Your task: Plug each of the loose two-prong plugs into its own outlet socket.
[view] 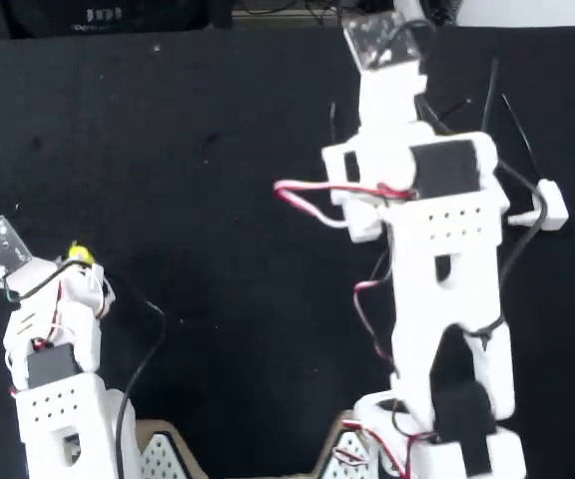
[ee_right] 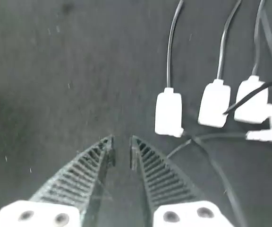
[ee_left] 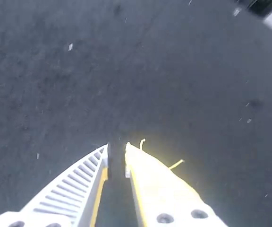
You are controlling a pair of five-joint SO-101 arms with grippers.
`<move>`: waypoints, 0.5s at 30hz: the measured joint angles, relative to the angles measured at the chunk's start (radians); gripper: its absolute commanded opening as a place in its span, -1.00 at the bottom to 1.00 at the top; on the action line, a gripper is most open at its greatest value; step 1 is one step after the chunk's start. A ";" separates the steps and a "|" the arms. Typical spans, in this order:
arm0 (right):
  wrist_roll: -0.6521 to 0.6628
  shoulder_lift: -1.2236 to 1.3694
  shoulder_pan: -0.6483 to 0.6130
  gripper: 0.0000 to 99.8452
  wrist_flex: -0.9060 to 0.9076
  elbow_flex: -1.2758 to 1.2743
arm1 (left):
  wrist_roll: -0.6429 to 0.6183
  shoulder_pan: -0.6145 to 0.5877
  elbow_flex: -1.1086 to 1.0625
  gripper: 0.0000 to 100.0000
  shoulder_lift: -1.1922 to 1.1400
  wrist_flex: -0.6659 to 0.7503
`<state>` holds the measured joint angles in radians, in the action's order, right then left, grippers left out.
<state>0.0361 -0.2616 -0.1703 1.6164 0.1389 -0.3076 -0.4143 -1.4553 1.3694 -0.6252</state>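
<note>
At the left of the high view, the left arm (view: 53, 339) stands folded near the front edge of the table (view: 208, 150). Its left gripper (ee_left: 117, 147) hangs over bare black cloth. The jaws are drawn together to a thin slit, with nothing between them.

Next to this arm the table is a wide dark surface, open up to the far edge. Behind that edge stands a dark device (view: 103, 15) with pale print, which is too small for us to read.

Further right, the right arm (view: 437, 239) is stretched out toward the far edge. The right gripper (ee_right: 122, 142) is also nearly closed, with only a narrow gap, and it grasps nothing. Three white plugs (ee_right: 214, 104) lie side by side flat on the table, near the tips of these jaws but not touching them. From each plug a black cable (ee_right: 171, 42) leads away. We see no writing on the plugs.

At the far right of the high view, a small white block (view: 550, 205) lies beside the arm on a dark cable.
</note>
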 measured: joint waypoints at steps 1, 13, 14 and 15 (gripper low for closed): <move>0.000 -0.011 0.000 -0.97 -0.015 -0.052 | 0.020 0.000 0.000 -0.84 0.029 0.000; 0.000 -0.405 0.000 -0.98 -0.167 -0.528 | 0.411 0.075 -0.043 -0.85 0.423 -0.384; 0.000 -0.456 0.000 -0.98 -0.190 -0.592 | 0.413 0.084 -0.043 -0.85 0.425 -0.407; 0.000 -0.508 0.000 -0.98 -0.209 -0.657 | 0.413 0.092 -0.046 -0.85 0.434 -0.419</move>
<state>0.0361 -0.7695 -0.1703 1.4078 -0.5178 0.1051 -0.3222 -1.5014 1.8036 -1.0441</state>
